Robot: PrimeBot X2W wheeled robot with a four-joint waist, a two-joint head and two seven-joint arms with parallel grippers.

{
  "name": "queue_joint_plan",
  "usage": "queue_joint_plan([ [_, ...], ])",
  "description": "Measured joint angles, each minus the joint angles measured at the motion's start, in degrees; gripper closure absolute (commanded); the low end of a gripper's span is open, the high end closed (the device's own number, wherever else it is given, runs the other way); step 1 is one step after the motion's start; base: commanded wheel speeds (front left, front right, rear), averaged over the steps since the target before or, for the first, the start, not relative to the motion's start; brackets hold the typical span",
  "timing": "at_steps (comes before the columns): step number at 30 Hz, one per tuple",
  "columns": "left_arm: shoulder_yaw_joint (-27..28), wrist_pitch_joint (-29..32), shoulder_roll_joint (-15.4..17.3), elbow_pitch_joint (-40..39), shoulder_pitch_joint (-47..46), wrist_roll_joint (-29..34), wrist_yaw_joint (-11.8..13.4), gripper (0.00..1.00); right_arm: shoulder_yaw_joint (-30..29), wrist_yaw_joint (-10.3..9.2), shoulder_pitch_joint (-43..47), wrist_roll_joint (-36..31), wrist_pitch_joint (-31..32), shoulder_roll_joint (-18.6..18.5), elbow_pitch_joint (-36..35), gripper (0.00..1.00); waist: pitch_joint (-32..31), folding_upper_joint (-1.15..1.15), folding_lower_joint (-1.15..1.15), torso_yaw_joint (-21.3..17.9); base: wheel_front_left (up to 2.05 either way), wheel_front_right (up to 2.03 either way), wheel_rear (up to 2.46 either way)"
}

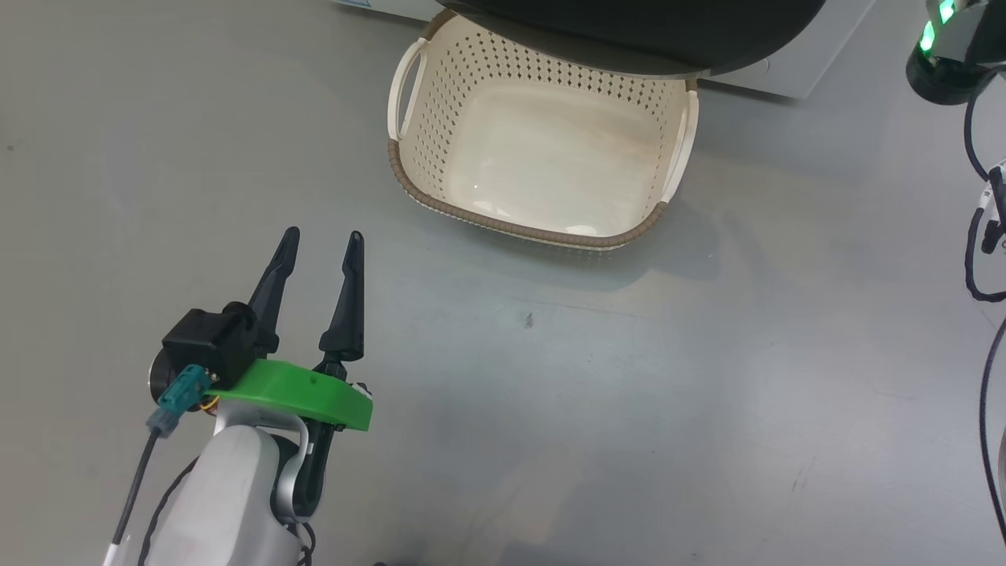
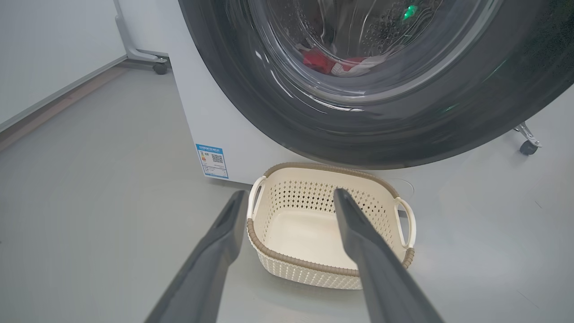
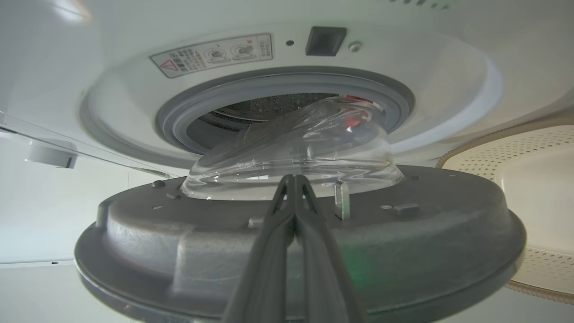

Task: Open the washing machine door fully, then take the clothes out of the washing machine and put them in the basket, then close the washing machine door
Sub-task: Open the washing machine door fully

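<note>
The washing machine door point(image 1: 629, 31) stands partly open, its black rim point(image 2: 251, 89) hanging over the basket. Its grey inner face point(image 3: 202, 242) and glass bowl point(image 3: 305, 152) are in the right wrist view. There my right gripper point(image 3: 293, 179) is shut, empty, with its tips at the bowl's base. Red clothes point(image 2: 320, 62) lie in the drum, seen through the glass. The cream basket point(image 1: 503, 224) stands empty on the floor before the washing machine point(image 2: 210, 121). My left gripper point(image 1: 324, 234) hangs open over the floor, short of the basket point(image 2: 287, 258) and to its left.
The grey gasket point(image 3: 179, 116) rings the drum opening behind the door. A blue label point(image 2: 212, 160) marks the machine's lower corner. Caster wheels point(image 2: 160, 68) point(image 2: 528, 147) stand beside the machine. Black cables point(image 1: 982, 236) hang at the right, and a wall runs along the left.
</note>
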Motion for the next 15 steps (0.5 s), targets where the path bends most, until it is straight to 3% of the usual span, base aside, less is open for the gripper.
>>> queue_joint_plan([
  [3,-0.04,0.00,0.00,-0.03,0.00,-0.01,0.32,0.00,-0.24,0.00,-1.22,1.90,0.53,1.49,1.85,1.00,0.15,0.00,0.00,0.24,0.00,0.00,0.00],
  [15,-0.10,0.00,0.00,-0.08,-0.01,-0.02,0.36,0.00,2.12,0.00,-3.54,2.04,2.96,1.20,6.31,1.00,0.09,0.00,0.00,0.48,0.00,0.00,0.00],
])
